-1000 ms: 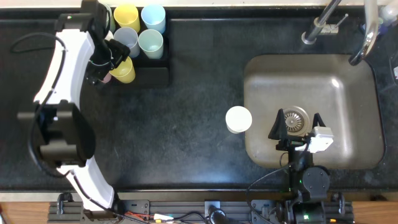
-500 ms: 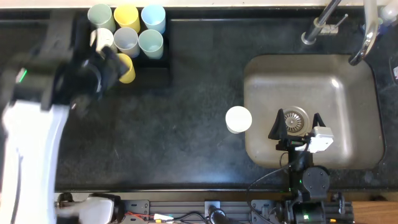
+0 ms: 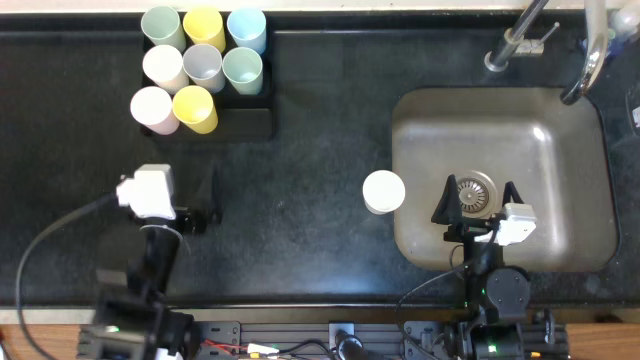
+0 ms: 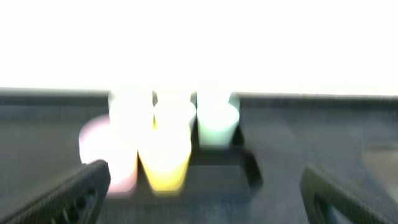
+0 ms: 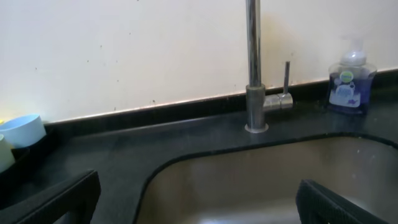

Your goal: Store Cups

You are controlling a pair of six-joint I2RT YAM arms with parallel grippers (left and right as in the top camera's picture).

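A black tray [image 3: 256, 122] at the counter's back left holds several upright cups: green [image 3: 162, 23], yellow [image 3: 203, 22] and blue [image 3: 246, 22] at the back, then white [image 3: 165, 65], grey-blue [image 3: 203, 64] and mint [image 3: 242, 68]. In front are a pale pink cup [image 3: 152, 108] and another yellow cup [image 3: 195, 108]. One white cup [image 3: 384, 192] stands alone on the counter by the sink's left rim. My left gripper [image 3: 182, 196] is open and empty, short of the tray, facing the cups [image 4: 165, 155]. My right gripper [image 3: 477, 203] is open over the sink [image 3: 560, 150].
The faucet [image 3: 515, 40] rises behind the sink, with a soap bottle [image 5: 351, 79] on the counter beside it. Dark counter stretches between the tray and the sink.
My left arm has pulled back from the tray toward the counter's front edge, leaving the pink cup standing beside the front yellow cup. The right arm has not moved.
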